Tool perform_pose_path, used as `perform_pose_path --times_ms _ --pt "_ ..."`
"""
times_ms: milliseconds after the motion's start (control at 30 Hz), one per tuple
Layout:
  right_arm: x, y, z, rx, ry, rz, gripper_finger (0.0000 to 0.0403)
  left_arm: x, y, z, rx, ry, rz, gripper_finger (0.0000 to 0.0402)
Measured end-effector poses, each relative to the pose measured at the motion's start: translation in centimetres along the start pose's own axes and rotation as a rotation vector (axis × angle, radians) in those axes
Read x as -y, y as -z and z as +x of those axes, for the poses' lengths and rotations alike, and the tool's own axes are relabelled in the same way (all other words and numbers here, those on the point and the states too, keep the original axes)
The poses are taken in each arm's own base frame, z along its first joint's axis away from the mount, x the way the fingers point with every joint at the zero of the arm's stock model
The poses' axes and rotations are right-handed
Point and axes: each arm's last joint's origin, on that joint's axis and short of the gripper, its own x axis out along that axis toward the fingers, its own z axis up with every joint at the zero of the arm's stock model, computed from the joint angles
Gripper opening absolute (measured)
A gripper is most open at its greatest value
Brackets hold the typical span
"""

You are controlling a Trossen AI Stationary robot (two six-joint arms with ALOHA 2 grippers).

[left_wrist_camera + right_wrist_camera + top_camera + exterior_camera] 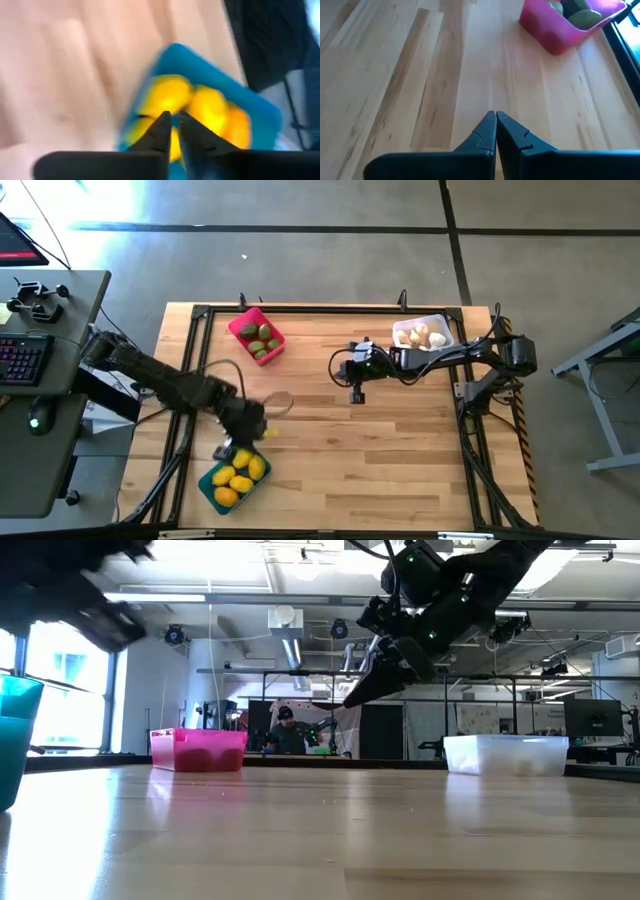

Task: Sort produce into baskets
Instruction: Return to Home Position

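The teal basket point(207, 488) near the table's front left holds several yellow lemon-like pieces of produce point(238, 474). My left gripper point(241, 442) hangs just above the basket's far edge. In its wrist view, its fingers point(172, 116) are shut with nothing between them, over the lemons point(167, 95) and the basket point(260, 114). The pink basket point(244, 323), at the back, holds green produce point(263, 340). The whitish basket point(444, 326), at the back right, holds white bulbs point(418, 337). My right gripper point(357, 394) is shut and hangs above the bare mid-table point(495, 115).
A black metal frame point(330, 308) runs around the wooden table top. Bare wood lies between the three baskets and along the near right. A desk with a keyboard point(22, 360) stands off the table's left. In the low view, a person point(287, 730) sits far back in the room.
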Motion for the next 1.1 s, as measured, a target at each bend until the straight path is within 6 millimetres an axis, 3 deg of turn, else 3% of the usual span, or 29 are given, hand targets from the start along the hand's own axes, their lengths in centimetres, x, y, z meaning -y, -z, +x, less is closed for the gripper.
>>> perform_pose_path --times_ms 367,600,800,1100 --pt "2.0 0.4 -0.2 0.031 0.005 0.043 0.0 -8.0 0.4 -2.6 0.325 -0.168 0.102 0.0003" --pt "2.9 -0.4 -0.6 0.114 0.047 0.078 0.0 -11.9 -0.1 -4.5 0.689 -0.235 0.19 0.0" --pt "3.1 -1.0 -0.7 0.178 0.066 0.09 0.0 -13.9 0.7 -5.7 0.896 -0.338 0.181 0.0" --pt "3.1 -0.7 -0.7 0.226 0.133 0.117 0.0 -14.8 1.5 -6.4 1.012 -0.42 0.181 0.0"
